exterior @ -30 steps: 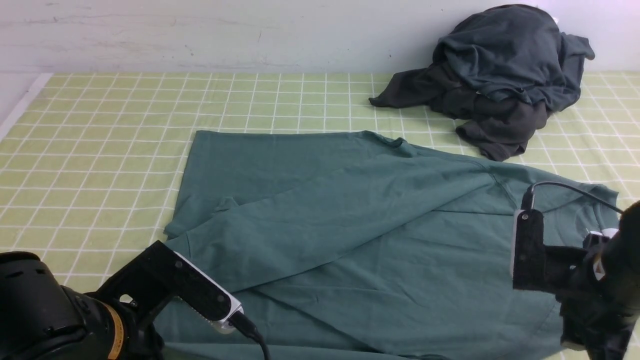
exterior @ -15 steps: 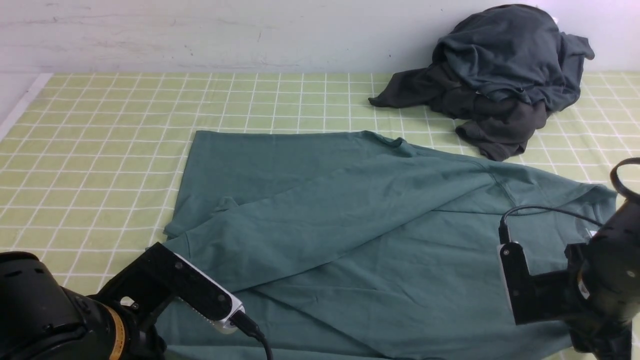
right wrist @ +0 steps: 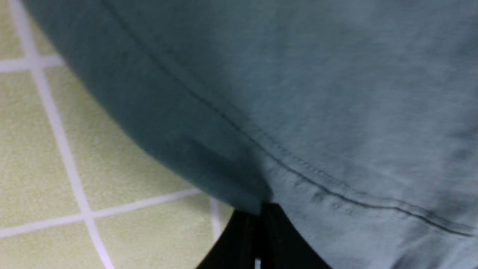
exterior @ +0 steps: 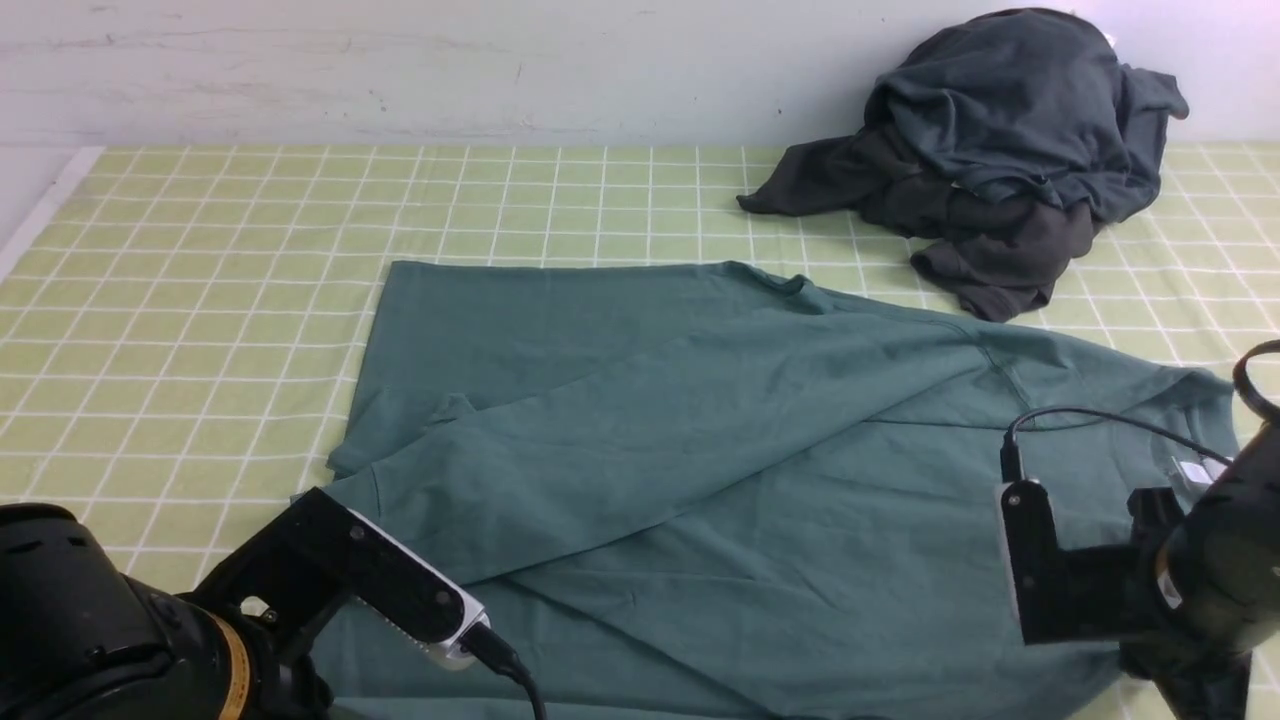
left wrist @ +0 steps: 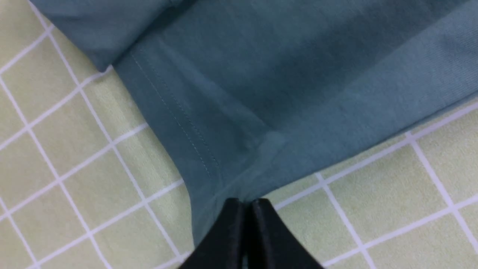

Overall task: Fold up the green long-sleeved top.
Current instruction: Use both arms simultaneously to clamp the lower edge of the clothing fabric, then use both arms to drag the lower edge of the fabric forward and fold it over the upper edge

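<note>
Lower than a second ago, the right arm [exterior: 1150,570] has sunk toward the table's [exterior: 200,250] near right corner and barely shifted in the last half second. The left arm [exterior: 150,630] and the cloth have hardly changed. The green long-sleeved top [exterior: 700,430] lies spread across the middle of the table, one part folded diagonally over it. The left claw [left wrist: 244,205] is closed, pinching a stitched hem corner of the top. The right claw [right wrist: 261,213] is closed too, gripping the top's edge beside a seam. A dark clothes heap [exterior: 1000,150] sits far right, apart.
</note>
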You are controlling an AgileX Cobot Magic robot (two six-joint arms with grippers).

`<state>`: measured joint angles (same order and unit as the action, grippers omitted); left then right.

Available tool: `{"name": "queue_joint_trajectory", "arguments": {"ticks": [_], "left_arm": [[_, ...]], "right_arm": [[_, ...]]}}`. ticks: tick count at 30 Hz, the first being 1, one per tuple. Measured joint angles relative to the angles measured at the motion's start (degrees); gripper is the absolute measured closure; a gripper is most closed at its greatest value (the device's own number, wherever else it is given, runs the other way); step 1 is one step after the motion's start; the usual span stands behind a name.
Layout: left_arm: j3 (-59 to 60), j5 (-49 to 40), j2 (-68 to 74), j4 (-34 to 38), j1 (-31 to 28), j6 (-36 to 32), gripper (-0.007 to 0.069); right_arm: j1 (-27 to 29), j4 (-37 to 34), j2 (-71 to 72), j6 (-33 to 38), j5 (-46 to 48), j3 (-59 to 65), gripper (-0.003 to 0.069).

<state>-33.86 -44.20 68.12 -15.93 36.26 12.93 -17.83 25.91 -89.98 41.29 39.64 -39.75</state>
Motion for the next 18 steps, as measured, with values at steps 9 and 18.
{"name": "queue_joint_trajectory", "arguments": {"ticks": [9, 18], "left_arm": [[-3.2, -6.1, -5.0, 0.7, 0.0, -0.4, 0.0625], [-20.0, -9.2, 1.4, 1.8, -9.1, -6.1, 0.0617]], "right_arm": [[0.0, -0.1, 12.1, -5.5, 3.7, 0.0, 0.0662], [0.0, 3.1, 11.5, -18.3, 4.3, -8.4, 0.0662]]}}
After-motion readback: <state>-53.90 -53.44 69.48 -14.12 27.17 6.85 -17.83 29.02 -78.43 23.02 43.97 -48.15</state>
